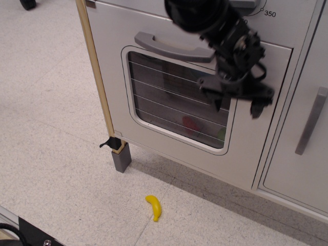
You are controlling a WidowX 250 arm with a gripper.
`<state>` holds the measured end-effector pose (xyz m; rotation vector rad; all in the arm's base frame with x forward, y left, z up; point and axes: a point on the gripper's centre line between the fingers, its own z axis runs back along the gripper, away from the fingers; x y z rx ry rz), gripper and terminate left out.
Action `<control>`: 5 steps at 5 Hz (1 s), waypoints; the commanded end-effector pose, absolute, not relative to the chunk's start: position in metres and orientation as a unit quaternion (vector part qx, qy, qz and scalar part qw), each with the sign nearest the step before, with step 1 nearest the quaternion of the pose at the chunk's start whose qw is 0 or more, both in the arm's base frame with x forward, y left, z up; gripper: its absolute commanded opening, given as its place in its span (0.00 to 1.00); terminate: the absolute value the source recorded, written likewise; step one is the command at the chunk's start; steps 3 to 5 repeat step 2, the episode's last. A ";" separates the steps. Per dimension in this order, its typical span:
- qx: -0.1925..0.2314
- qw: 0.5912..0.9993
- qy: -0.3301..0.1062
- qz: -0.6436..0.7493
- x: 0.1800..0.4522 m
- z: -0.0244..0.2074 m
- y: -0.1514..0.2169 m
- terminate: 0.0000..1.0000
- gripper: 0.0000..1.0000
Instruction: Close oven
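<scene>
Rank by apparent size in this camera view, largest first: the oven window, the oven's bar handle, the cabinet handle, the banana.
1. Oven window, clearly largest.
2. Bar handle and cabinet handle: similar in length, and the arm hides one end of the bar, so no ranking between them.
3. Banana, smallest.

1 oven (169, 97), 1 banana (154, 207) (yellow)

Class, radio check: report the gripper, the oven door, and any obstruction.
Gripper open, empty, in front of oven door. Door looks shut. Nothing blocking; banana lies on floor.
</scene>
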<state>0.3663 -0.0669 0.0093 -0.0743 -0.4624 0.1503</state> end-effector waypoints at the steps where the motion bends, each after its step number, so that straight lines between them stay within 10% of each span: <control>1: -0.040 0.962 -0.262 0.061 0.367 0.049 -0.066 0.00 1.00; 2: -0.040 0.962 -0.262 0.061 0.367 0.049 -0.066 1.00 1.00; 5: -0.040 0.962 -0.262 0.061 0.367 0.049 -0.066 1.00 1.00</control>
